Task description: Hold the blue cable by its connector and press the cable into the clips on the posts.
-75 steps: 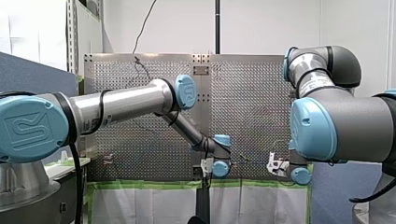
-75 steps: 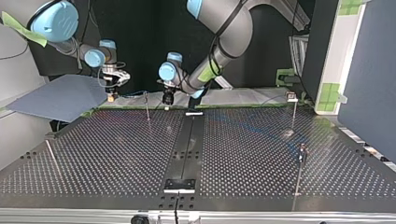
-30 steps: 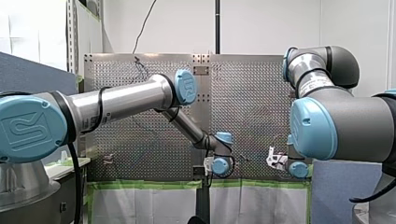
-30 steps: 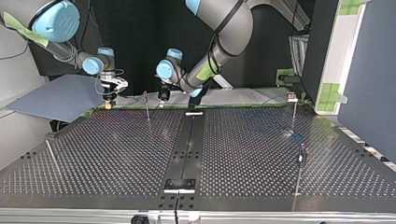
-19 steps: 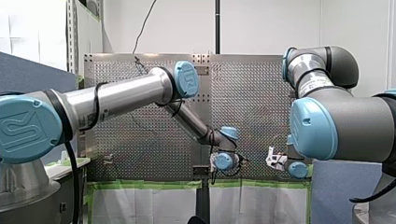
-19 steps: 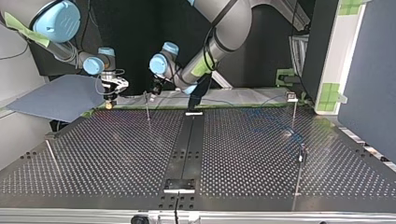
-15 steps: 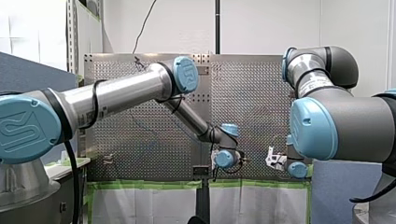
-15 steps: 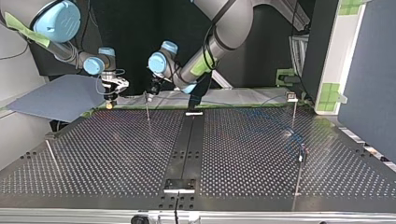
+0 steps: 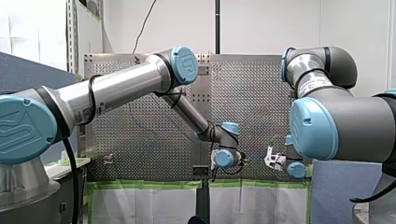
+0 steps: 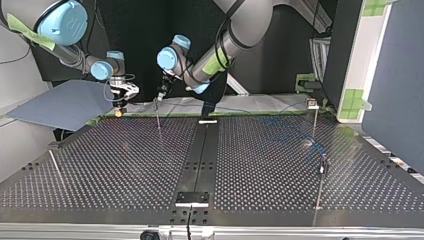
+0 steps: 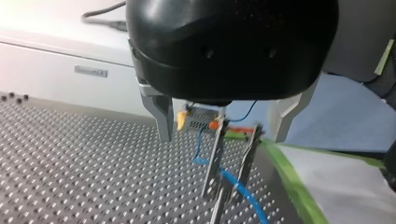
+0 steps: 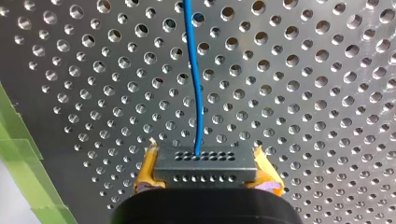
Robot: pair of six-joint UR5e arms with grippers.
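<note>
Just ahead of the right wrist camera, my right gripper (image 12: 206, 163) clamps the grey connector (image 12: 205, 175) between yellow pads (image 12: 145, 173), the blue cable (image 12: 195, 84) running away over the perforated table (image 12: 303, 93). Farther along, my left gripper (image 11: 223, 134) hangs wide open astride a clipped post (image 11: 212, 172), the cable crossing it low down.

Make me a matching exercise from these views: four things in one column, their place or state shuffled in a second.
1 connector
2 blue cable
3 post
4 green tape

A just ahead of the left gripper's open jaws
B shut in the right gripper's jaws
C borders the perforated table's edge
D runs out of the connector, over the holes

Pairs: 1-B, 2-D, 3-A, 4-C.
</note>
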